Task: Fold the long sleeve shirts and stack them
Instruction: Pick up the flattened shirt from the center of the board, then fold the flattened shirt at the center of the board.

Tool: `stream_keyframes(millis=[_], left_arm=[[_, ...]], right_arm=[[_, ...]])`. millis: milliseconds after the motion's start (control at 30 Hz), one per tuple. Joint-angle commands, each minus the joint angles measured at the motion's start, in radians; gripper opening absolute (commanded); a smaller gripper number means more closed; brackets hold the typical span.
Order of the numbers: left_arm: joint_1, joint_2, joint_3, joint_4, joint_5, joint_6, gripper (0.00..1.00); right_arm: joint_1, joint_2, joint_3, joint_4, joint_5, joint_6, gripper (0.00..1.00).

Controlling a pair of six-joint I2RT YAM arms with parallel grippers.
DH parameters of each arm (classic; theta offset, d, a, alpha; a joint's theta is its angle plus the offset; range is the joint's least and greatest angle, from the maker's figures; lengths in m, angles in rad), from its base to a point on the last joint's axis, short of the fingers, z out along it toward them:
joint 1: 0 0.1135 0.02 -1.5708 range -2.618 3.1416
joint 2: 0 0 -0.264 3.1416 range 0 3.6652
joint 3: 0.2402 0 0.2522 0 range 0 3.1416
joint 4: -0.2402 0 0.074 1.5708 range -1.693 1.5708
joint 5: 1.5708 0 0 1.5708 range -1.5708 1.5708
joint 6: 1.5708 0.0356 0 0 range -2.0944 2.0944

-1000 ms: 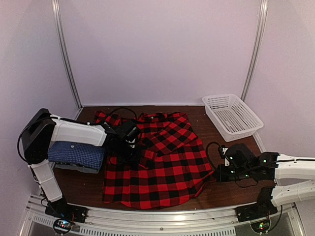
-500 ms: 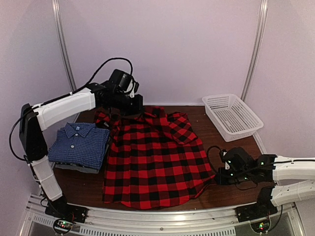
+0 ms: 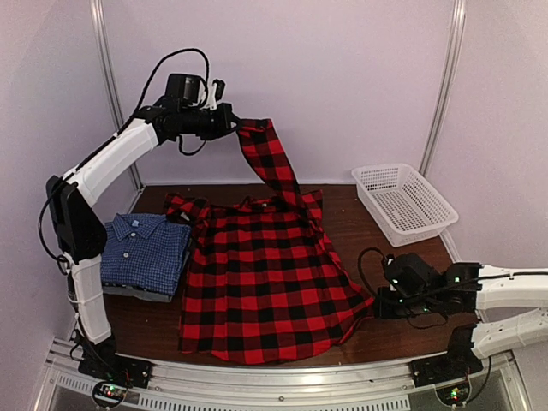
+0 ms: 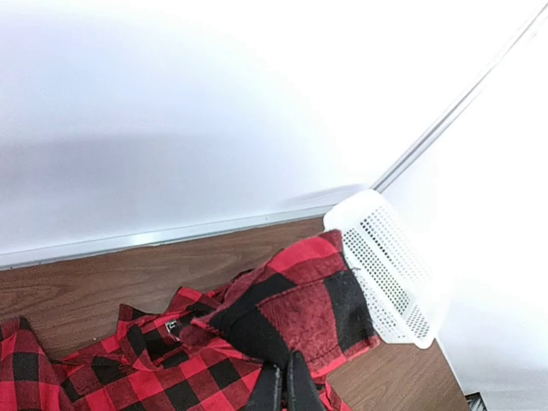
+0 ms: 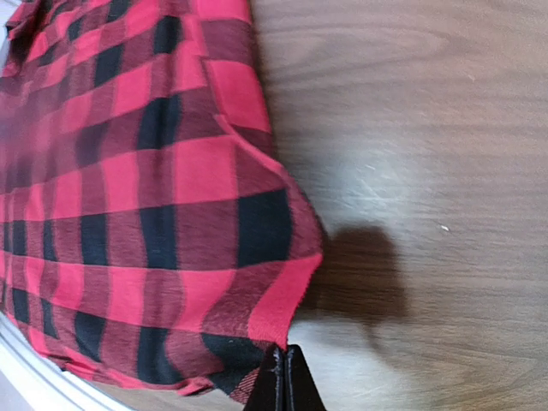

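**One Stack Started, Plaid Shirt Under Way**

We are lifting the red-and-black plaid shirt by one sleeve. Our left gripper is clamped on the sleeve's end high above the table, while the body is lying flat and unfolded. Our right gripper is sitting closed at the hem corner, and we cannot tell whether it is pinching cloth. We are counting one blue checked shirt, folded on a grey layer that is likely a third shirt, and one white basket. The plaid's folding and stacking are remaining.
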Motion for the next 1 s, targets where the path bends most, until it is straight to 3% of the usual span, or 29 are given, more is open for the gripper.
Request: stream_keyframes(millis=[0, 400, 967], left_arm=[[0.041, 0.019, 0.017, 0.048, 0.094, 0.023, 0.0], [0.187, -0.088, -0.102, 0.032, 0.106, 0.031, 0.0], [0.268, -0.171, -0.187, 0.003, 0.087, 0.078, 0.0]], right_arm=[[0.093, 0.071, 0.114, -0.026, 0.106, 0.03, 0.0], [0.411, 0.559, 0.449, -0.12, 0.16, 0.047, 0.0], [0.441, 0.803, 0.645, 0.144, -0.008, -0.023, 0.0]])
